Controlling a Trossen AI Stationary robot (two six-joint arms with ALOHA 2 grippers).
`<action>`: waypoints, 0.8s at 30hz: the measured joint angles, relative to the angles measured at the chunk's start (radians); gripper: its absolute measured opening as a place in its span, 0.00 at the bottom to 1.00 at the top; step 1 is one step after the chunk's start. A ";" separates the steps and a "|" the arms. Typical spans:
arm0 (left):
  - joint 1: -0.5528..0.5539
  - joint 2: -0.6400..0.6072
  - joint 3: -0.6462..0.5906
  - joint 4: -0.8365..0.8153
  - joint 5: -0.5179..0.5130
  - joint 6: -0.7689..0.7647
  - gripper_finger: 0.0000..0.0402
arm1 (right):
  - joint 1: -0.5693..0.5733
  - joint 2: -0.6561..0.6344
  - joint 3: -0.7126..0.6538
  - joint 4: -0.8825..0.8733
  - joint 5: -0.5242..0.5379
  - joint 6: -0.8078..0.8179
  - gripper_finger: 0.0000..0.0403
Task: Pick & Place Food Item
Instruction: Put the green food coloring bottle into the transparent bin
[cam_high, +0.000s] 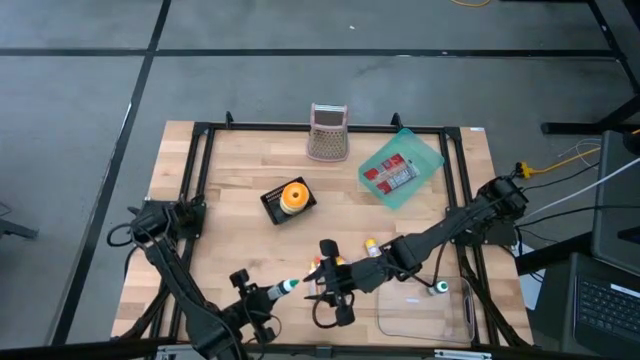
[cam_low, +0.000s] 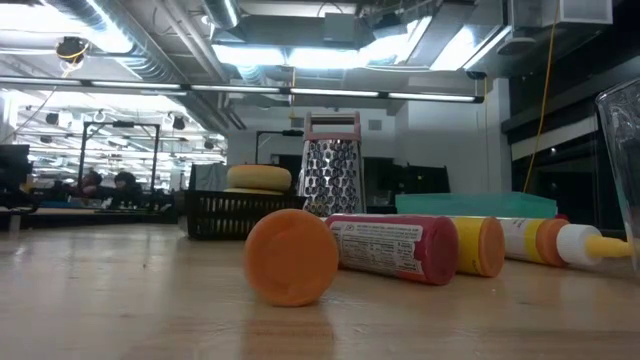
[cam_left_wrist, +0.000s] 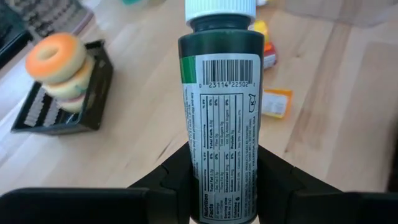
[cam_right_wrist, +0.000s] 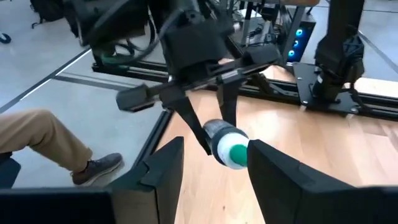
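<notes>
A dark green bottle (cam_left_wrist: 221, 106) with a white cap (cam_left_wrist: 221, 7) and a printed label is in my left gripper (cam_left_wrist: 222, 149), near the table's near edge (cam_high: 262, 292). Its cap end (cam_right_wrist: 231, 152) points toward the right arm. My right gripper (cam_right_wrist: 214, 149) is open and faces that cap end from the table's right (cam_high: 320, 285), one finger on either side, and no touch shows. A red bottle with an orange cap (cam_low: 292, 257) and a yellow bottle (cam_low: 480, 245) lie on their sides on the table. My left gripper pinches the bottle's labelled body (cam_left_wrist: 221, 180), toward its base, between the two fingers (cam_left_wrist: 177, 177). The fingers come slanting down from the table's left, lying along the bottle. The bottle sticks out past the fingertips, cap end forward, lifted clear of the table.
A black basket of donuts (cam_high: 290, 198) stands mid-table, with a grater (cam_high: 328, 132) at the far edge. A teal tray with red packets (cam_high: 400, 168) is far right, and a clear container (cam_high: 425, 312) near right. A person's leg (cam_right_wrist: 43, 140) shows beyond the table.
</notes>
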 joint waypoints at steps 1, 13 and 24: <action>0.003 0.000 0.001 0.021 -0.007 0.023 0.28 | -0.002 0.001 0.000 -0.003 -0.001 0.000 0.44; 0.056 0.000 0.002 0.215 -0.001 0.282 0.28 | -0.016 0.020 -0.004 0.002 -0.035 0.001 0.44; 0.027 -0.009 0.007 0.211 0.012 0.293 0.28 | -0.016 0.024 -0.004 -0.005 -0.088 0.003 0.44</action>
